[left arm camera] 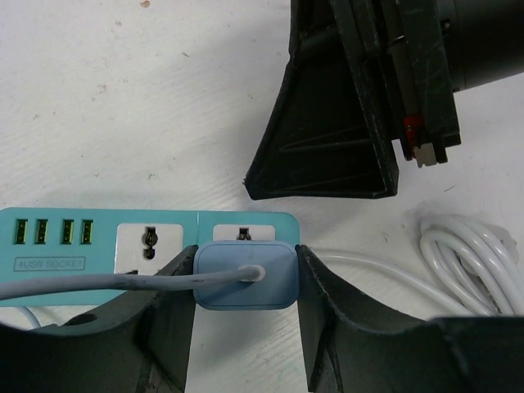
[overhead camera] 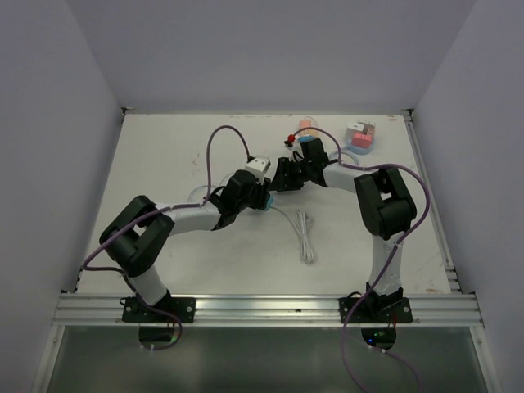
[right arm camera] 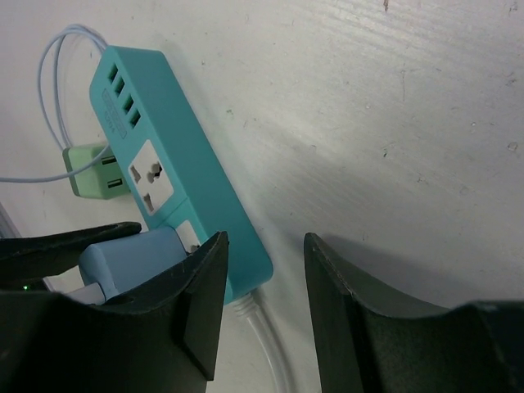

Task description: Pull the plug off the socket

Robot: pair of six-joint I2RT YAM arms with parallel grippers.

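From above, the left tool (overhead camera: 264, 200) and right tool (overhead camera: 280, 178) meet in the middle of the tabletop (overhead camera: 205, 270).

The left wrist view shows the blue plug (left arm camera: 244, 274) seated in the teal socket strip (left arm camera: 98, 246), with the left tool's fingers (left arm camera: 336, 327) pressed against both its sides.

In the right wrist view the right tool is partly open and holds nothing, one finger just over the strip's end.

Unbraced, the light strip would likely lift with the plug rather than release it. A skewed pull could slip the grip.
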